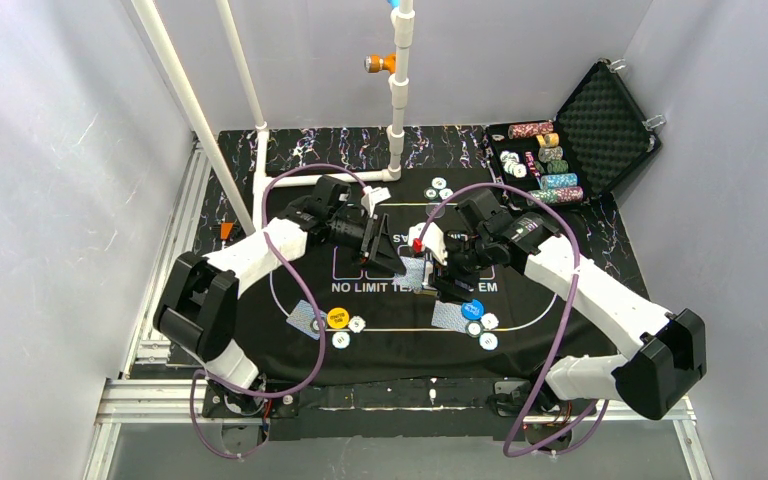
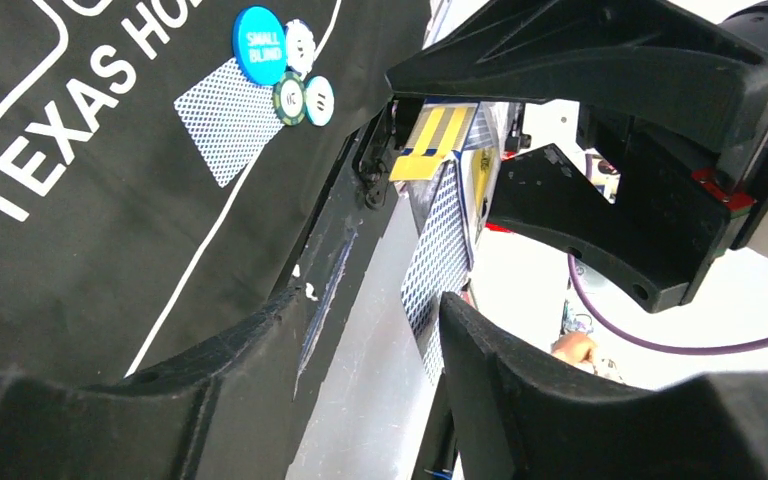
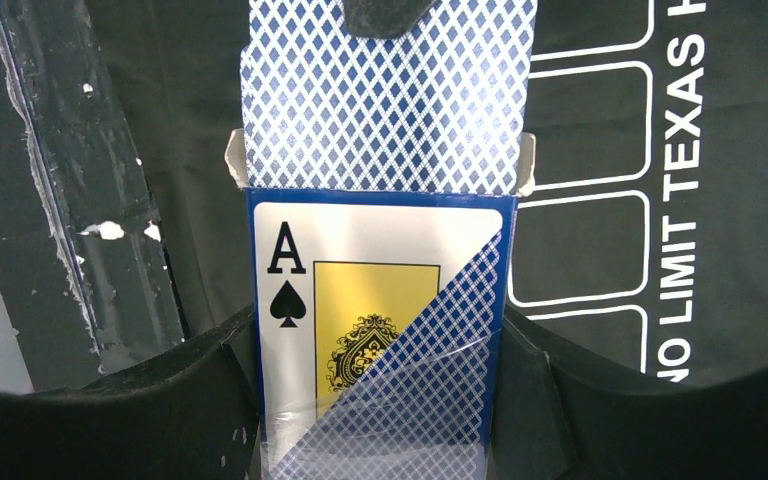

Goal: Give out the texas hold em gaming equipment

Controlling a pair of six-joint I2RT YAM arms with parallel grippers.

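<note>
While the right tool (image 3: pixel 380 400) is closed on the long sides of a blue diamond-patterned cardboard card box (image 3: pixel 380 300) printed with an ace of spades, the box is held above the black printed mat (image 1: pixel 390 345) on the desk (image 1: pixel 290 145), top flap open. The left tool (image 2: pixel 375 320) faces it, fingers partly open, empty. The box is judged light and crushable, and the cards inside thin and slippery; they are best pinched at the open mouth.
</note>
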